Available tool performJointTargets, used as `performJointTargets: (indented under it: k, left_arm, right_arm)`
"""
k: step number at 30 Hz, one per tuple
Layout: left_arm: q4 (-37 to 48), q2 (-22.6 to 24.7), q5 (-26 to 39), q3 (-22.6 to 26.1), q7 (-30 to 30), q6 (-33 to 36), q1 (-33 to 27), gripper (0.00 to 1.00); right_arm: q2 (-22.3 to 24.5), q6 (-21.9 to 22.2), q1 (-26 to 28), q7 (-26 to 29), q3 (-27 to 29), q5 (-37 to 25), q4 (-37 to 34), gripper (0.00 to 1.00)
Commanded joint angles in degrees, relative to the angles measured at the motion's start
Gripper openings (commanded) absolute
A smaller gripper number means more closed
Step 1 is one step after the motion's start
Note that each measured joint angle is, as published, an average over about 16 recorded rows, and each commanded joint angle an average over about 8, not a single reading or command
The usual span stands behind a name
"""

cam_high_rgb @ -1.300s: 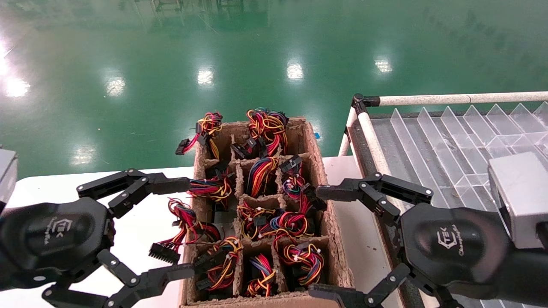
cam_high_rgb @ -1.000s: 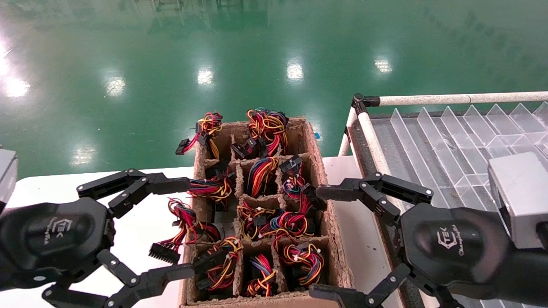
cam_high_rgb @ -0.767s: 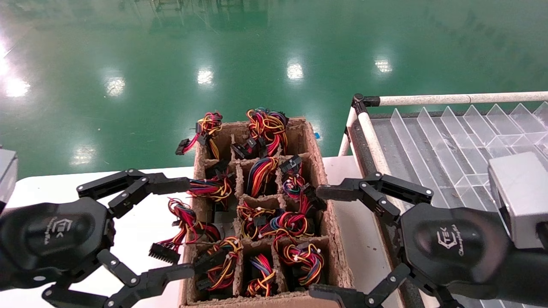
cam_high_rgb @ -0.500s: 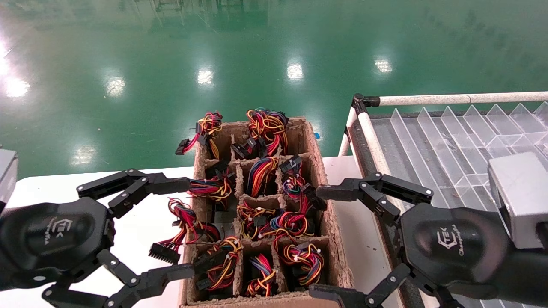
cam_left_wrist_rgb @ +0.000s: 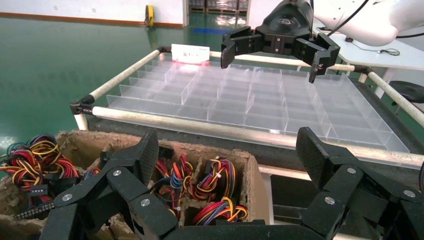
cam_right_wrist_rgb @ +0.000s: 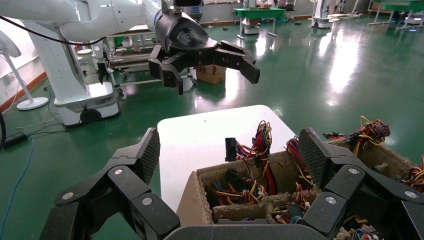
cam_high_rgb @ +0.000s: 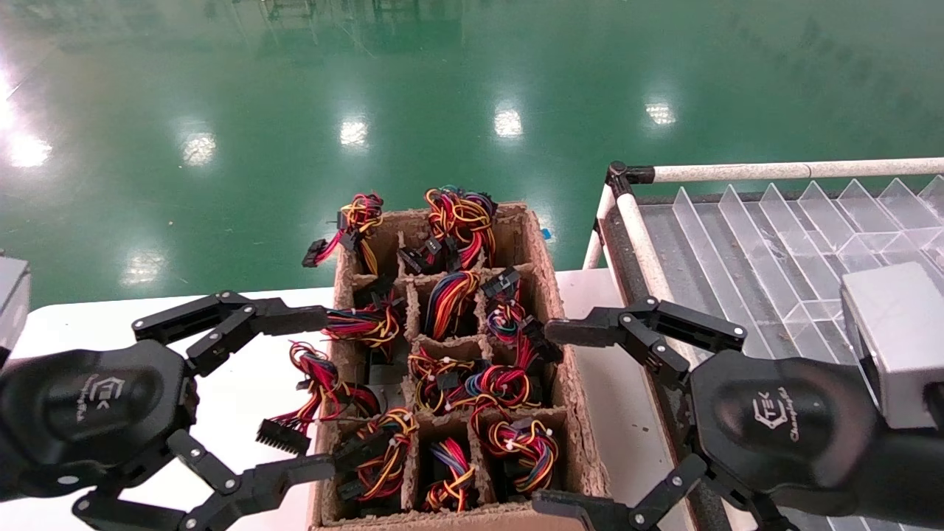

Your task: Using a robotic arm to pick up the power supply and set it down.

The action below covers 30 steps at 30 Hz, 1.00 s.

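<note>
Several power supplies stand in the compartments of a brown pulp box. Only their red, yellow, orange, blue and black wire bundles and black connectors show; the grey bodies are hidden inside. My left gripper hangs open at the box's left side, its fingers spread over the near-left compartments, holding nothing. At the box's right wall my right gripper is open and also holds nothing. In the left wrist view the left gripper spans wire bundles. In the right wrist view the right gripper frames the box corner.
A clear divided tray in a white-pipe frame stands right of the box. The box rests on a white table, with green floor beyond. One wire bundle with a connector spills over the box's left wall.
</note>
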Motion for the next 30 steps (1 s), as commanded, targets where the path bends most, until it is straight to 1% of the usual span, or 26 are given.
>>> performJointTargets:
  k: [1, 8, 12, 15, 18, 21, 25, 30]
  left_arm:
    - [0.00, 0.00, 0.00, 0.00, 0.00, 0.00, 0.00, 0.00]
    - [0.00, 0.00, 0.00, 0.00, 0.00, 0.00, 0.00, 0.00]
    - [0.00, 0.00, 0.00, 0.00, 0.00, 0.00, 0.00, 0.00]
    - [0.00, 0.00, 0.00, 0.00, 0.00, 0.00, 0.00, 0.00]
    - [0.00, 0.00, 0.00, 0.00, 0.00, 0.00, 0.00, 0.00]
    - [0.00, 0.00, 0.00, 0.00, 0.00, 0.00, 0.00, 0.00]
    - [0.00, 0.00, 0.00, 0.00, 0.00, 0.00, 0.00, 0.00]
    - [0.00, 0.00, 0.00, 0.00, 0.00, 0.00, 0.00, 0.00]
  right_arm:
    - [0.00, 0.00, 0.00, 0.00, 0.00, 0.00, 0.00, 1.00]
    - [-0.02, 0.10, 0.05, -0.02, 0.03, -0.04, -0.05, 1.00]
    - [-0.27, 2.11, 0.76, -0.24, 0.01, -1.58, -0.41, 1.00]
    - [-0.97, 5.83, 1.88, -0.02, -0.25, -4.28, -0.20, 1.00]
    - [-2.24, 10.85, 3.35, 0.77, -0.96, -8.08, 0.96, 1.00]
    - [-4.52, 15.92, 5.39, 1.80, -2.36, -12.64, 2.45, 1.00]
    - [-9.55, 22.39, 9.23, 3.43, -5.67, -20.45, 3.13, 1.00]
    - [-18.26, 29.36, 14.53, 6.30, -10.88, -30.29, 0.82, 1.00]
